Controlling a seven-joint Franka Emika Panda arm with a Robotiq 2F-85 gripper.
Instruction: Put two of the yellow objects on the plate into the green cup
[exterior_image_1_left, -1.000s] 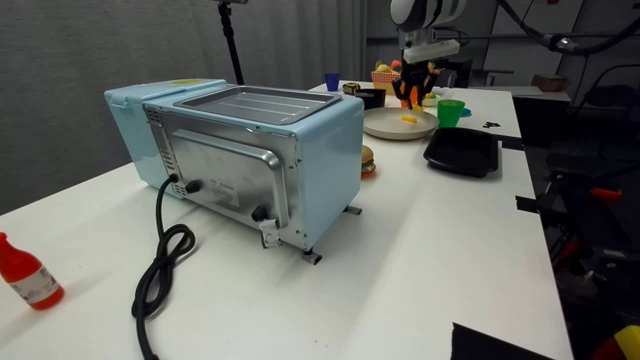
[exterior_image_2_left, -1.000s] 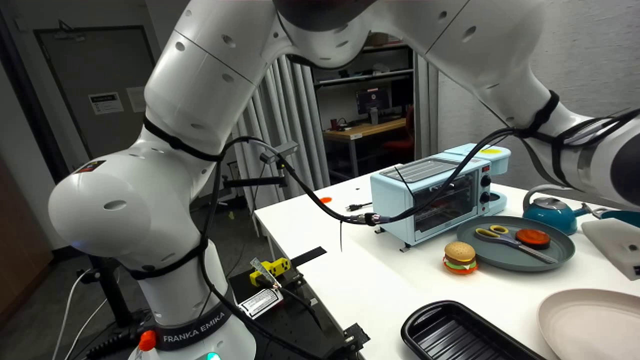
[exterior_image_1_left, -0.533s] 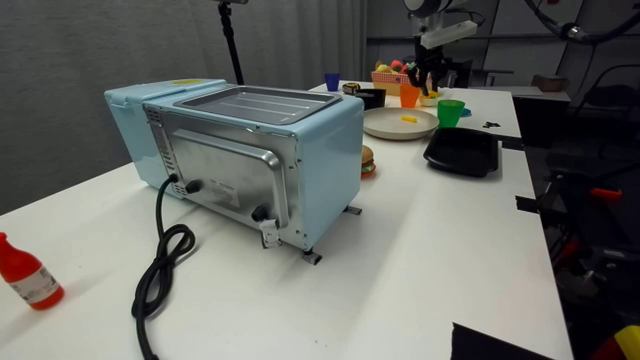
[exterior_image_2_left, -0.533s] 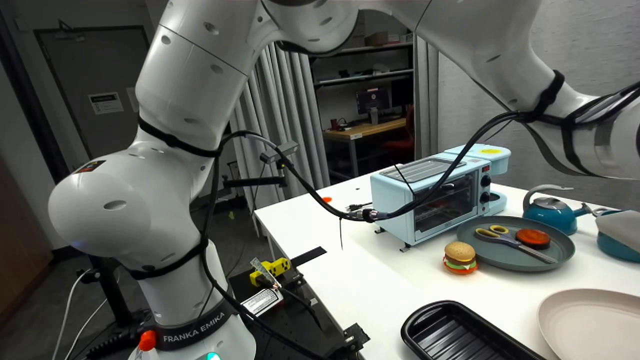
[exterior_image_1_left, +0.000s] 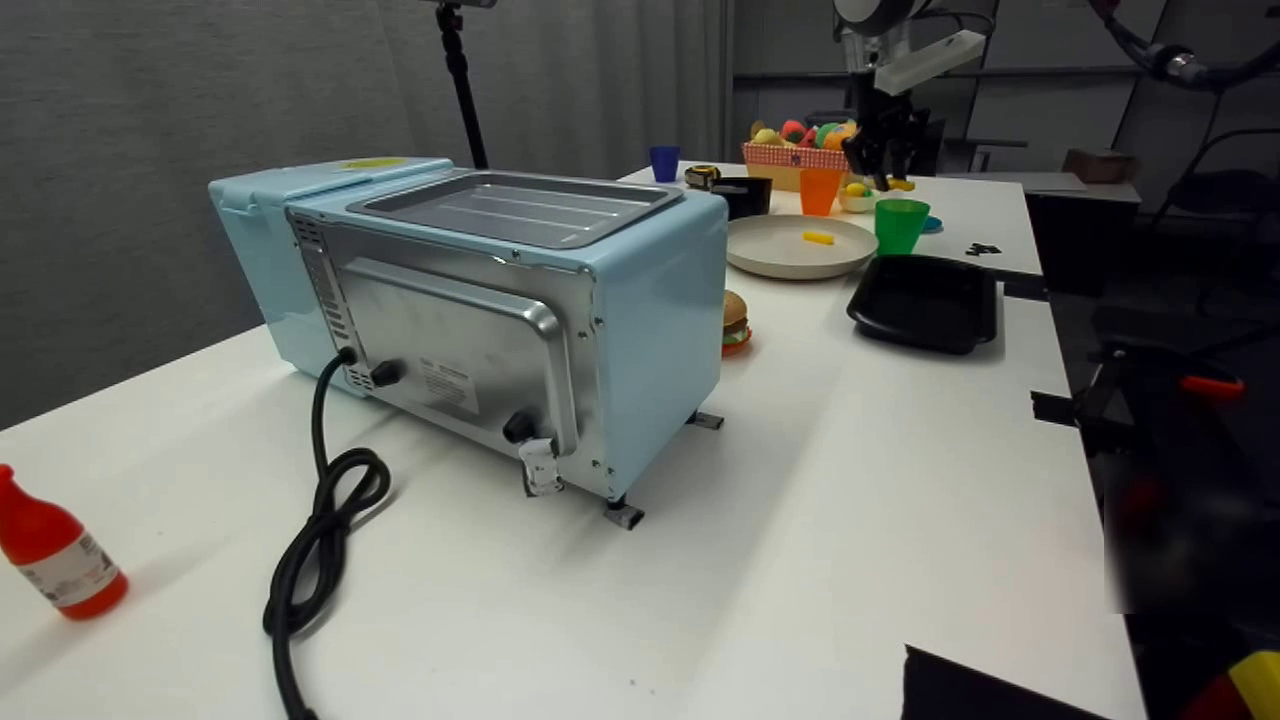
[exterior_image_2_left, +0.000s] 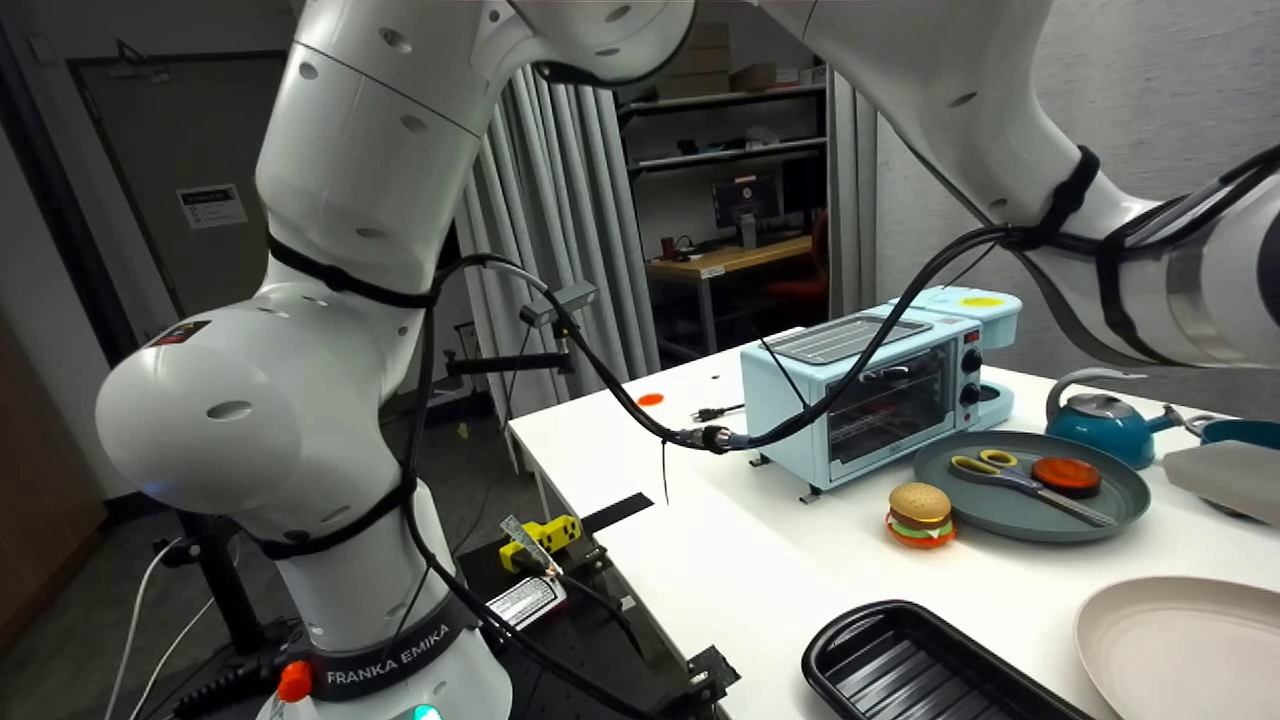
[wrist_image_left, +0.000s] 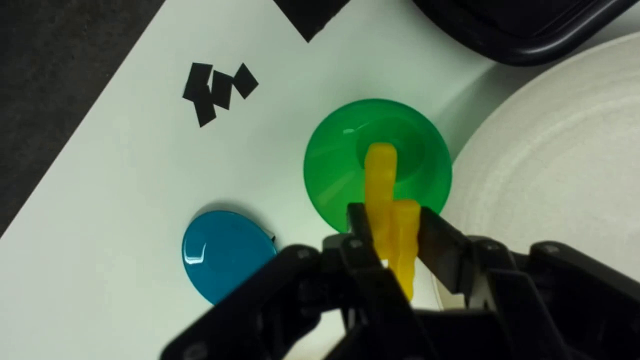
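Tool (wrist_image_left: 392, 225): has moved nearer the green cup (exterior_image_1_left: 901, 227); clamped around two yellow sticks (wrist_image_left: 380, 180).
Green cup: upright; held sticks overlap it in the wrist view.
Plate (exterior_image_1_left: 775, 252): just beside the cup, bearing one yellow stick (exterior_image_1_left: 818, 238).

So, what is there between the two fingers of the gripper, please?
Two yellow pieces, side by side; the wrist view shows them, with the green cup behind.

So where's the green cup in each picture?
Wrist view: green cup near the middle, slightly right.
In an exterior view: green cup upper right, just above the black tray.
In an exterior view: not in it; the black tray shows at the bottom.
Shared landmark: black tray, top right in wrist view.
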